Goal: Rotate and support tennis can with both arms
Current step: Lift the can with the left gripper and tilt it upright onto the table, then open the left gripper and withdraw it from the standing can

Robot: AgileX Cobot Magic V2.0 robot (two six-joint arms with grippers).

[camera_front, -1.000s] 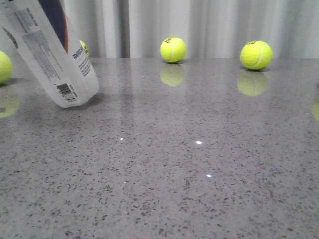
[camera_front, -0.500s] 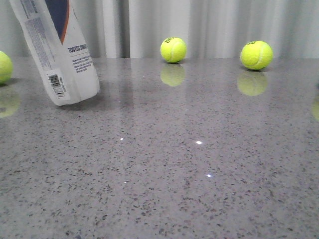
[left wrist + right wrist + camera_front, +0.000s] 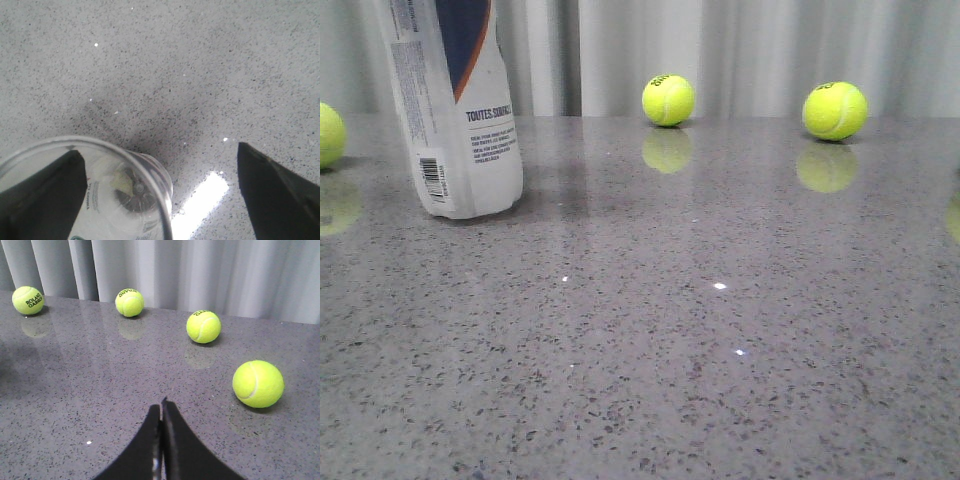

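Observation:
The tennis can (image 3: 455, 110) stands upright on the grey table at the far left of the front view, white with a navy panel, an orange stripe and a barcode; its top is cut off by the frame. In the left wrist view I look down into the can (image 3: 125, 200) past its rim. My left gripper (image 3: 157, 149) is open wide above it, with one finger (image 3: 45, 195) over the can's mouth and the other well clear to its side. My right gripper (image 3: 161, 407) is shut and empty, well above the table. Neither gripper shows in the front view.
Tennis balls lie along the back of the speckled table (image 3: 720, 330): one in the middle (image 3: 668, 100), one to the right (image 3: 834, 110), one at the left edge (image 3: 328, 135). The right wrist view shows several balls, the nearest (image 3: 258, 383) beside my fingers. A grey curtain hangs behind.
The can was leaning with its top to the left and its base edge lifted. It has swung upright and now stands flat on the table.

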